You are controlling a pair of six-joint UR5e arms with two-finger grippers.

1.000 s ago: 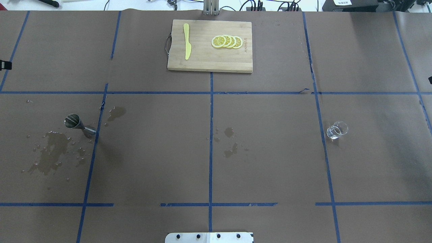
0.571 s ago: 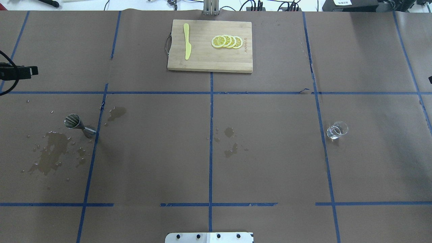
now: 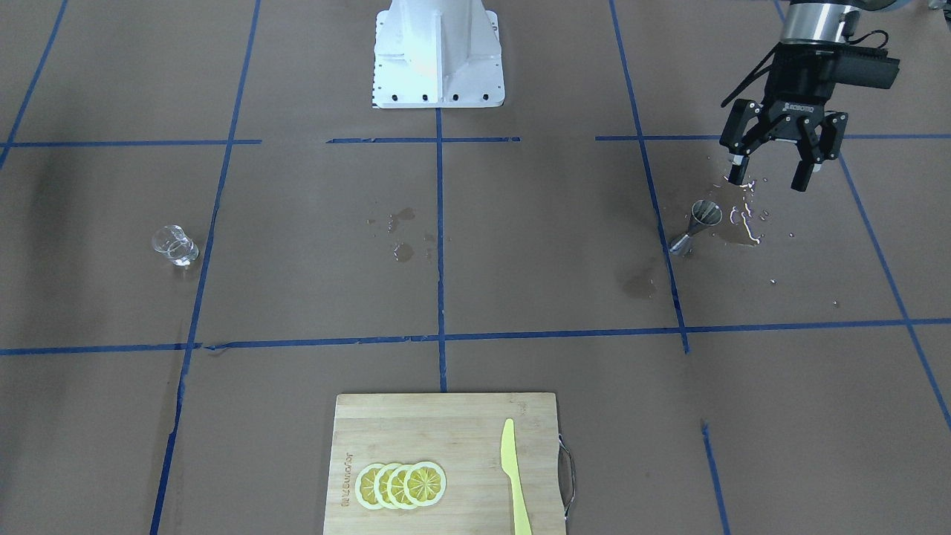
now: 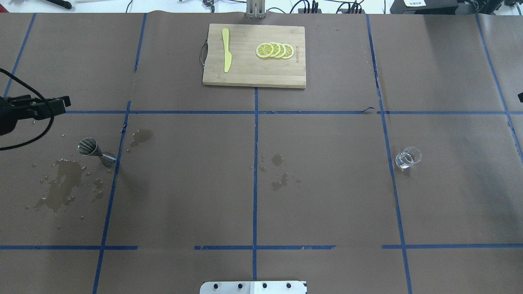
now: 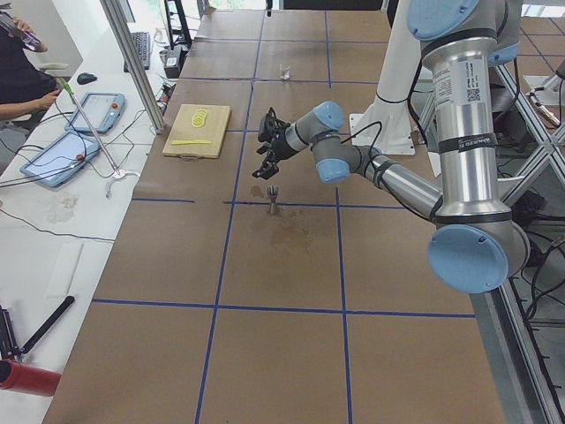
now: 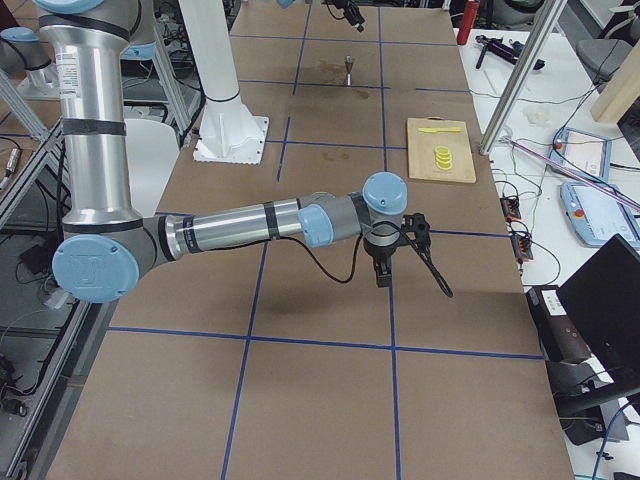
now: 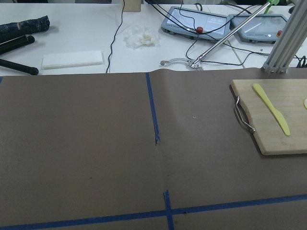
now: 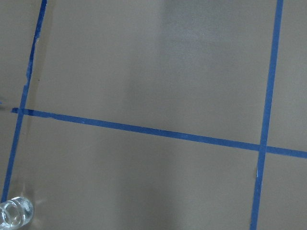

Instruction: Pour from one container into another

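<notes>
The steel hourglass jigger (image 4: 96, 151) stands upright on the brown paper at the table's left, also seen in the front view (image 3: 697, 225) and the left side view (image 5: 273, 198). My left gripper (image 3: 771, 175) hangs open and empty above the table, a little to the outside of the jigger and apart from it. The small clear glass cup (image 4: 407, 157) stands alone at the right, also in the front view (image 3: 174, 245) and at the bottom-left corner of the right wrist view (image 8: 14, 214). My right gripper (image 6: 383, 272) shows only in the right side view, and it is open.
A wooden cutting board (image 4: 245, 73) with lemon slices (image 4: 274, 50) and a yellow knife (image 4: 226, 50) lies at the far middle. A wet puddle (image 4: 61, 183) spreads beside the jigger, and smaller wet spots (image 4: 278, 171) mark the table's middle. The white robot base (image 3: 437, 52) is at the near edge.
My left arm has come in from the overhead view's left edge and moved right, toward the jigger. The jigger and the glass cup have not moved.
</notes>
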